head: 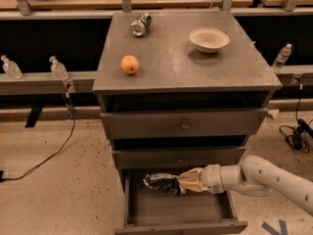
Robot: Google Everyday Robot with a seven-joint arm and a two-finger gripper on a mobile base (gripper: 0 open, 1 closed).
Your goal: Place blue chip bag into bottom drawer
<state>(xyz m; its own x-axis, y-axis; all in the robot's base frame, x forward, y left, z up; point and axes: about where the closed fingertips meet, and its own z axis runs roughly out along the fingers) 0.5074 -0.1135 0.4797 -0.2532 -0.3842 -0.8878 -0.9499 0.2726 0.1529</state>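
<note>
Grey metal fills the middle of the room: a cabinet with its bottom drawer pulled out toward me, the front panel running off the lower edge so that only the plain floor and side walls show properly. The arm comes in from the right and is cut off at the right edge, so none of the base is visible. The gripper hangs over the open drawer, and its tan fingers are pinched onto the right end of the blue chip bag, which hides that end. The rest of the bag sticks out leftward above the back left part of the drawer floor; whether it touches the floor I cannot tell, and its crumpled print is unreadable. Just above the bag and the gripper sits the front of the middle drawer, closed, with the top drawer above it; dark gaps over each hide what lies behind. On the cabinet top a green can lies on its side near the back edge, left of centre. An orange rests toward the left edge, and a pale bowl stands toward the back right corner. Small plastic bottles stand on a ledge behind the cabinet on the left, another bottle on the right. A black cable trails across the speckled floor at the left.
</note>
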